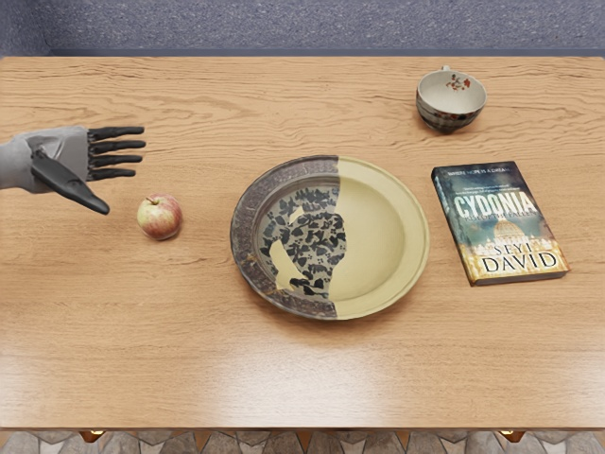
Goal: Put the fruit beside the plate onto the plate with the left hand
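Table (142, 331) with plate (416, 236) at centre: the left hand (80, 161) hovers, fingers (118, 147) spread and empty, near the apple (160, 217), which lies just left of the plate and, being round, may roll away if nudged.

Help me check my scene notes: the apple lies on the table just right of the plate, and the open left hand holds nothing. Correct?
Wrong side. The head view shows the apple lying on the table just left of the plate, not right of it. The open left hand does hold nothing.
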`<move>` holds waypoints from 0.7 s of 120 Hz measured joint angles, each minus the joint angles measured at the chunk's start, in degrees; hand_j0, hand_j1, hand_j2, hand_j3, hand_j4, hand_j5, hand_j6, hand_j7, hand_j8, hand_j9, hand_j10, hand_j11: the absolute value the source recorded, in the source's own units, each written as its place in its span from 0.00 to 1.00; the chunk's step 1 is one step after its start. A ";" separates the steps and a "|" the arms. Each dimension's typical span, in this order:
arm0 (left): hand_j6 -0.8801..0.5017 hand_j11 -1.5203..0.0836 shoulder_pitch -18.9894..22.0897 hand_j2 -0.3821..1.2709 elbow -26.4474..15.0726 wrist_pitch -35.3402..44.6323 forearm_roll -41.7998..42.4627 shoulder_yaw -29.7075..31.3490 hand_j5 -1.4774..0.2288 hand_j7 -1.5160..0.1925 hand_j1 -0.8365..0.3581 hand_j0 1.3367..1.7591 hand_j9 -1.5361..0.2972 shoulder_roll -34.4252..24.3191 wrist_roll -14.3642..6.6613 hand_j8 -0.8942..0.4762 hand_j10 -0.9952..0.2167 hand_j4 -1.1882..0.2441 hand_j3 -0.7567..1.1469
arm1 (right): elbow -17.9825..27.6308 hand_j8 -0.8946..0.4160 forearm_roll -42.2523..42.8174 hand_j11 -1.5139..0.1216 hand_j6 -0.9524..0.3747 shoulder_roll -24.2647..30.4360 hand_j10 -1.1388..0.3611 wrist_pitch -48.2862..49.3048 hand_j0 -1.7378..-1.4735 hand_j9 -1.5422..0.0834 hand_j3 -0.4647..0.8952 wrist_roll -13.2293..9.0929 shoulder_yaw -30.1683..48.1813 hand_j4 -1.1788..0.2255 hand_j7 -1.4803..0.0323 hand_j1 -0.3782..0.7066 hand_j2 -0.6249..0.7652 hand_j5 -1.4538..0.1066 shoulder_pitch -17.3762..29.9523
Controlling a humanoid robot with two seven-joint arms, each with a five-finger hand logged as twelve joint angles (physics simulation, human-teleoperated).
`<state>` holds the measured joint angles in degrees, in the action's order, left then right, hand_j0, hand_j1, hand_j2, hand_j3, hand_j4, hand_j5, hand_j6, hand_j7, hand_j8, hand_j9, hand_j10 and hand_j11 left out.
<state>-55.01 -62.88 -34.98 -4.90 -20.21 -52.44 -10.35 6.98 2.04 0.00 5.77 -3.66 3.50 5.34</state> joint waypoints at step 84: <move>0.62 0.93 -12.73 0.23 -4.26 19.92 -13.61 12.01 0.85 0.87 0.97 0.76 0.82 2.61 -2.68 0.63 0.80 0.81 0.40 | 0.06 0.68 0.07 0.93 0.72 0.00 0.76 -0.06 0.30 0.95 0.34 0.00 -0.07 0.84 0.98 0.03 0.45 0.93 0.02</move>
<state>-67.74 -67.14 -15.05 -18.51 -8.19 -49.84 -13.02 7.03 2.11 0.00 5.71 -3.66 3.43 5.36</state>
